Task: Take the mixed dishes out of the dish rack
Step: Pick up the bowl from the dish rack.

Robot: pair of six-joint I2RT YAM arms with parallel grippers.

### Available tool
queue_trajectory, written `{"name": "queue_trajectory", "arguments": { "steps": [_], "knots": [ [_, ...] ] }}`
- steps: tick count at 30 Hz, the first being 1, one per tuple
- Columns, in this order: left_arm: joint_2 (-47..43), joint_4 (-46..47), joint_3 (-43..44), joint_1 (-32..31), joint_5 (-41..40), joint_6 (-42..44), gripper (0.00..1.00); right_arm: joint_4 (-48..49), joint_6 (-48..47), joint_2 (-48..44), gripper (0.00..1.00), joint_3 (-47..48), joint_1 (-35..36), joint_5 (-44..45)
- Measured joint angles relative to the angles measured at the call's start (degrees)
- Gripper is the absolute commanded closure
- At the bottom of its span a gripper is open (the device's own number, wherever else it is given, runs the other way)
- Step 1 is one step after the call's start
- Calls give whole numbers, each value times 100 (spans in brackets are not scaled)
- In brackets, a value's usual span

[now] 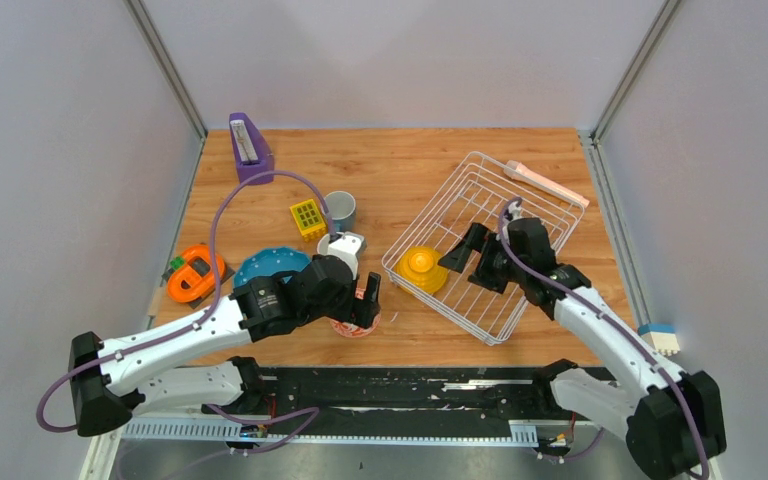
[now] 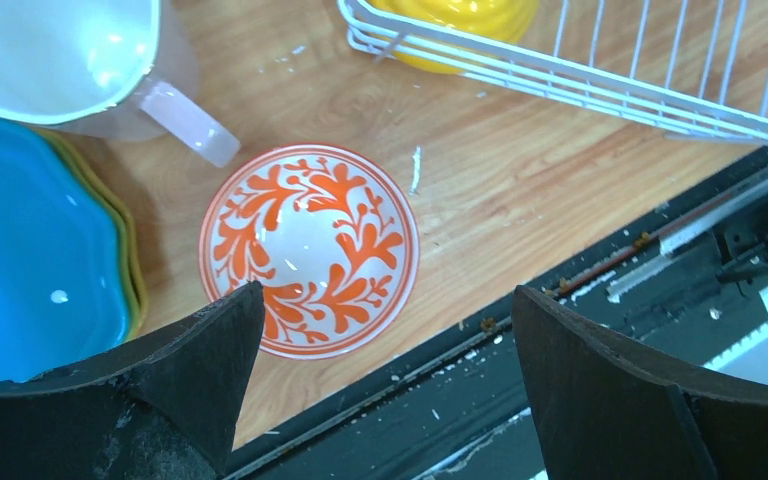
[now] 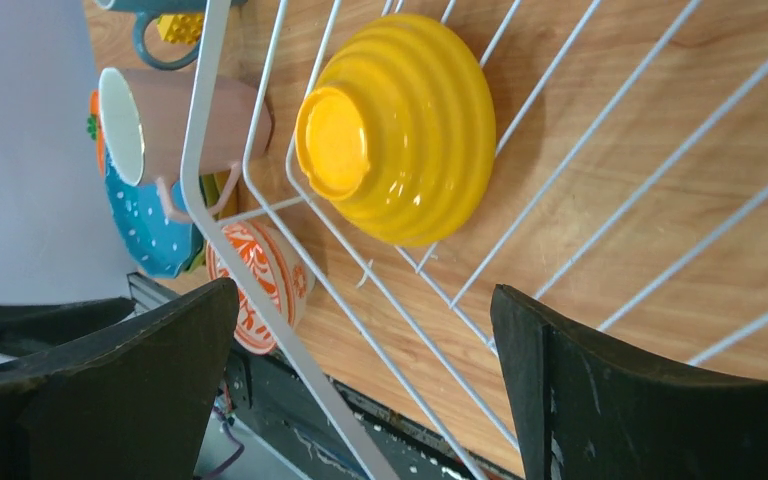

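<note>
In the dish rack (image 3: 203,100), overturned yellow bowl (image 3: 400,130), right hand (image 3: 365,300) spread nearby

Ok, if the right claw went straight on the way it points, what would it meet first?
Probably the upturned yellow bowl in the dish rack, straight ahead of the open right claw. Depth is unclear; a low line might catch the rack's floor wires first.
</note>
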Motion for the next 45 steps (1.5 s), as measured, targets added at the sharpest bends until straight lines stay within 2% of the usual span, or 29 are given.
{"name": "queue_trajectory", "arguments": {
  "steps": [9, 20, 39, 45],
  "knots": [
    [-422, -24, -57, 0, -599, -66, 0, 520, 210, 1266, 0, 348, 603, 627],
    [-780, -105, -297, 0, -780, -199, 0, 992, 317, 2076, 0, 487, 713, 748],
    [-793, -105, -306, 0, -793, -264, 0, 1346, 459, 2621, 0, 487, 719, 531],
    [-793, -105, -306, 0, -793, -262, 0, 1414, 557, 2634, 6, 463, 719, 437]
  ]
}}
